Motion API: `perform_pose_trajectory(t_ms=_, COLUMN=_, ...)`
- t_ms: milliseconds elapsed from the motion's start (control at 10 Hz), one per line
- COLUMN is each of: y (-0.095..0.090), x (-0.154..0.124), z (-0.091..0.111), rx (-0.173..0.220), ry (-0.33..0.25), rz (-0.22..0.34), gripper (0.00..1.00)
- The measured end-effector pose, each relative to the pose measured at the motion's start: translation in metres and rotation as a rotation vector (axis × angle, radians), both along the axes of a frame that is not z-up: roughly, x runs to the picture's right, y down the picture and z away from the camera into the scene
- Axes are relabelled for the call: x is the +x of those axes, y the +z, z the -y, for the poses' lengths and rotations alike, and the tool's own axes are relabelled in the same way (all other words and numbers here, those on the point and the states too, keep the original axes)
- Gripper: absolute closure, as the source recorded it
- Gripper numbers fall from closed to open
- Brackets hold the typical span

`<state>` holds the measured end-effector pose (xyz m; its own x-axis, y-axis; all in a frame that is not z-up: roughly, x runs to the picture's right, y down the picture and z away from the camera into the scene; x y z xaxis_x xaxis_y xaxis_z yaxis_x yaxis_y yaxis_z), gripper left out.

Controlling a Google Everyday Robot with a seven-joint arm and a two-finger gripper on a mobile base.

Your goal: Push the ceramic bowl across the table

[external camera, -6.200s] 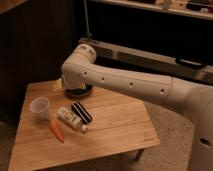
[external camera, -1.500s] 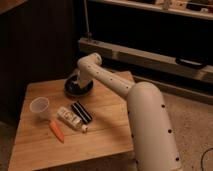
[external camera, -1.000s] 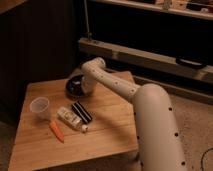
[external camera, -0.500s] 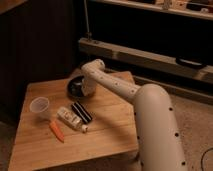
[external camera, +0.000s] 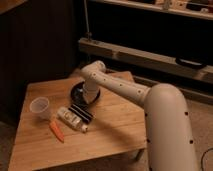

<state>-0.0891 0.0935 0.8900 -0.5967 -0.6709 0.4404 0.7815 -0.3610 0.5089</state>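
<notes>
The glossy black ceramic bowl (external camera: 79, 93) sits on the light-wood table (external camera: 117, 122), near its middle toward the back. My white arm reaches in from the lower right, bends above the table's back edge and comes down onto the bowl. My gripper (external camera: 90, 95) is at the bowl, on its right side, mostly covered by the wrist. I cannot tell whether it touches the rim or the inside.
A small translucent white cup (external camera: 40, 107) stands at the left. An orange carrot (external camera: 56, 131) lies near the front left. A dark packet (external camera: 81, 113) and a white bottle-like item (external camera: 71, 119) lie just in front of the bowl. Dark shelving stands behind the table.
The arm's bend and wrist have shifted slightly right and toward the front. The bowl has crept a little the same way. The cup and carrot have not moved; the dark packet has shifted slightly.
</notes>
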Motion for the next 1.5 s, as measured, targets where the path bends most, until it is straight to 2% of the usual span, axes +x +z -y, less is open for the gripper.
perform_pose_trajectory(t_ms=200, y=-0.008, x=0.017, z=-0.028, rx=-0.046, ry=-0.004, rz=-0.035, gripper=1.00)
perform_pose_trajectory(t_ms=600, y=-0.034, x=0.051, z=-0.047, rx=-0.085, ry=-0.003, rz=-0.093, gripper=1.00)
perform_pose_trajectory(t_ms=800, y=-0.061, x=0.074, z=-0.060, rx=-0.109, ry=0.009, rz=-0.128, gripper=1.00)
perform_pose_trajectory(t_ms=900, y=-0.067, x=0.081, z=-0.067, rx=-0.121, ry=0.016, rz=-0.142, gripper=1.00)
perform_pose_trajectory(t_ms=1000, y=-0.079, x=0.092, z=-0.088, rx=-0.154, ry=0.032, rz=-0.174, gripper=1.00)
perform_pose_trajectory(t_ms=1300, y=-0.096, x=0.108, z=-0.140, rx=-0.232, ry=0.055, rz=-0.242, gripper=1.00)
perform_pose_trajectory(t_ms=1500, y=-0.104, x=0.121, z=-0.155, rx=-0.265, ry=0.063, rz=-0.282, gripper=1.00)
